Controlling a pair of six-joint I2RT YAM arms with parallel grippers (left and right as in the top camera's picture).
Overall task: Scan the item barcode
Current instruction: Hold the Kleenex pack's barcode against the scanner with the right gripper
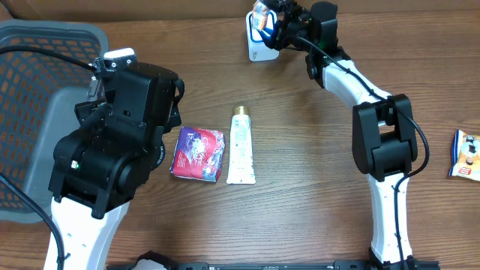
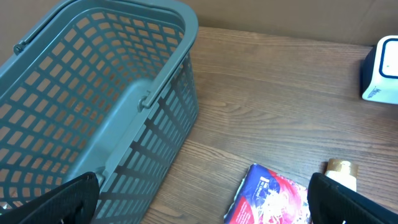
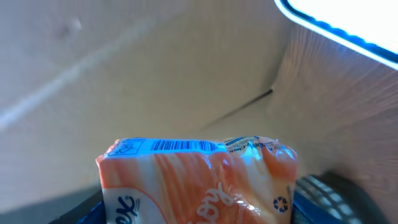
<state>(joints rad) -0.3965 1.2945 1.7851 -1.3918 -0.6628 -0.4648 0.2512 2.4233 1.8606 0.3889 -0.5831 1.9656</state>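
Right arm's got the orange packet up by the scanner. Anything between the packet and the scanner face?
Nothing visible. The right gripper holds the orange packet just in front of the scanner, with only open air between them in the right wrist view. Blue light falls on its barcode.

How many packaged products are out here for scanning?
4. An orange packet in the right gripper, a purple packet and a tube side by side mid-table, a small packet at the right edge. More may hide in the partly covered basket.
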